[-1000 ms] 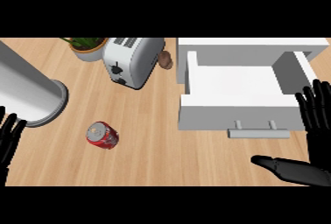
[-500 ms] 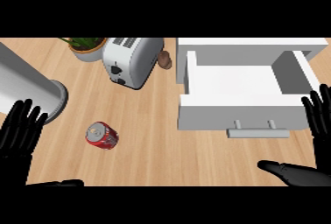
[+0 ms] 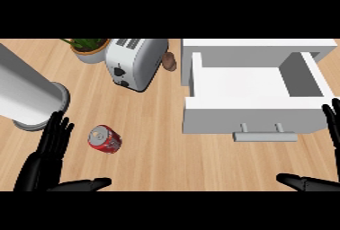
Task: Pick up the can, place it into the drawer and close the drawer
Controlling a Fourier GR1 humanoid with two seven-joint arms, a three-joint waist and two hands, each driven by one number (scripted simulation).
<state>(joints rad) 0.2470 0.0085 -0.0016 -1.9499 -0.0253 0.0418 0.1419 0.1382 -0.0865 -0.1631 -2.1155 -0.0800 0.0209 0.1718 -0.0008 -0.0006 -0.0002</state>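
can [image 3: 105, 139] upright on counter [image 3: 166, 152], left of the open drawer [image 3: 252, 99]. left hand [image 3: 46, 155] just beside can, fingers straight, released. right hand [image 3: 319, 179] right of drawer, released.

Black left hand [image 3: 45, 157] at lower left of the head view, palm flat, long fingers [image 3: 58, 130] straight and together pointing up-view, thumb [image 3: 83, 184] stuck out sideways to the right along the bottom edge; holds nothing. Black right hand [image 3: 330, 148] mostly cut off at the right edge, only straight fingertips [image 3: 329, 117] pointing up and the thumb [image 3: 306, 183] reaching left along the bottom edge show, also spread and holding nothing.
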